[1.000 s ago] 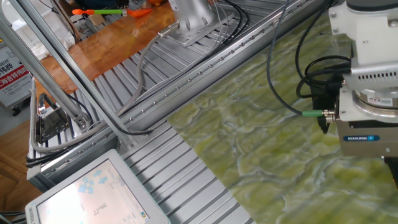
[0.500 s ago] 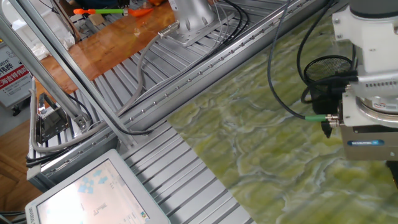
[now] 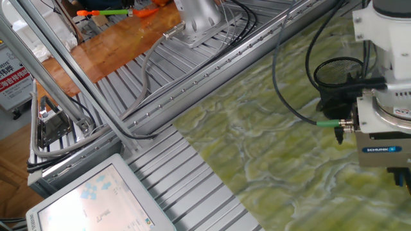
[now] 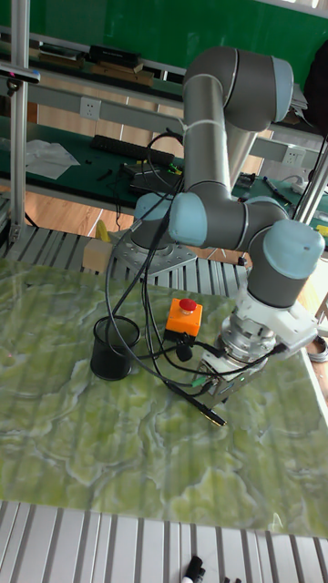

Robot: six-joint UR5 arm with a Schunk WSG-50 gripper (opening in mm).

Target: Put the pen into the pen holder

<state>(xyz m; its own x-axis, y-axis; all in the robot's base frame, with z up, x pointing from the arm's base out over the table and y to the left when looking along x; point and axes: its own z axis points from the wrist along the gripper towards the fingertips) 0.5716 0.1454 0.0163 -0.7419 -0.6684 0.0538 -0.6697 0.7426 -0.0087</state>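
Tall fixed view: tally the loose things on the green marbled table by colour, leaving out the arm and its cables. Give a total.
Black: 2, the pen holder and the pen
Orange: 1, the box with a red button
Total: 3

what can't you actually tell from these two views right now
- Gripper: in the tall fixed view its own body and the cables hide the jaws. In the fixed view the right edge cuts them off. Open or shut is unclear.
- Pen: in the tall fixed view it is too thin to tell whether it is gripped or lying free. It does not show in the fixed view.
- Pen holder: in the fixed view the arm's wrist hides its lower part.
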